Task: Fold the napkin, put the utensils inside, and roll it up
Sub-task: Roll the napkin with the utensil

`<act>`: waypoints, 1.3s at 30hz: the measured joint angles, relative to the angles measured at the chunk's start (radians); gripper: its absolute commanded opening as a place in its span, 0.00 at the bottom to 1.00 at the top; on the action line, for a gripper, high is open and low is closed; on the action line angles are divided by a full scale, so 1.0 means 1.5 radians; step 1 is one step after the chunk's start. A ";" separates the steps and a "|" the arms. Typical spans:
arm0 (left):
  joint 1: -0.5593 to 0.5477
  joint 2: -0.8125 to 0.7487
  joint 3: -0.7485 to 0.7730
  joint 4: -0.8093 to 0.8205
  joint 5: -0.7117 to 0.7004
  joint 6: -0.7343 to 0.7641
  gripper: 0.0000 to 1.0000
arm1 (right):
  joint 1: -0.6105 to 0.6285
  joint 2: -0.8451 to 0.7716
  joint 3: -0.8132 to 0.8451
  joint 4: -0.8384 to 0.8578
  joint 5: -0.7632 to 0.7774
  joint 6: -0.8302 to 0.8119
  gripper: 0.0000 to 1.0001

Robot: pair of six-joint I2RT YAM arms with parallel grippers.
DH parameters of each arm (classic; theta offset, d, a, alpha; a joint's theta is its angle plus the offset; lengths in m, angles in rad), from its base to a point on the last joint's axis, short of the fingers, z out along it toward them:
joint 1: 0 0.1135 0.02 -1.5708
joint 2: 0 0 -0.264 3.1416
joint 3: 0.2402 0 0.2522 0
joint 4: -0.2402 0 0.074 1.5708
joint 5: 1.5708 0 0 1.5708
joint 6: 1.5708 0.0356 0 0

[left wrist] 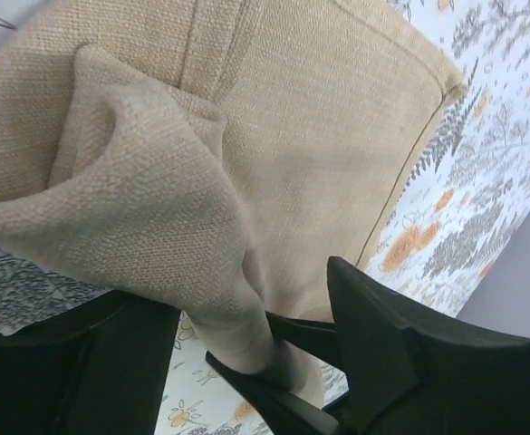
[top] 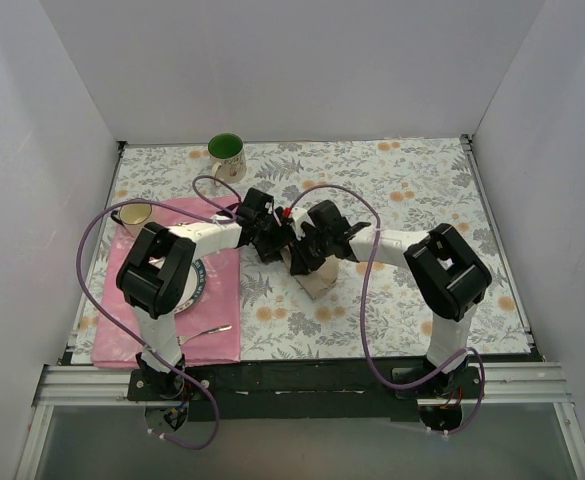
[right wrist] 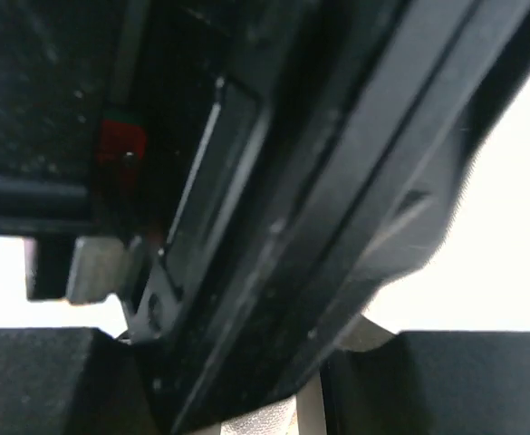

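The tan napkin (top: 319, 280) hangs partly lifted at the table's middle, where both grippers meet over it. In the left wrist view the napkin (left wrist: 319, 136) is folded flat with one bunched fold drooping between my left gripper's (left wrist: 246, 285) fingers, which stand apart and open. Two thin black fingers of the right gripper (left wrist: 274, 362) pinch that fold from below. The right wrist view is mostly blocked by the left arm's black body; a strip of cloth (right wrist: 260, 421) shows between its own fingers. One silver utensil (top: 208, 328) lies on the pink placemat (top: 217, 345).
A plate (top: 198, 285) sits on the placemat, partly under the left arm. A green-lined mug (top: 227, 155) stands at the back, a tan cup (top: 132, 213) at the far left. The floral tablecloth (top: 422, 190) covers the table. Purple cables loop over both arms.
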 measured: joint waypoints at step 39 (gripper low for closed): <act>-0.023 -0.008 0.004 -0.053 -0.102 -0.031 0.32 | -0.173 0.099 -0.040 0.154 -0.386 0.204 0.46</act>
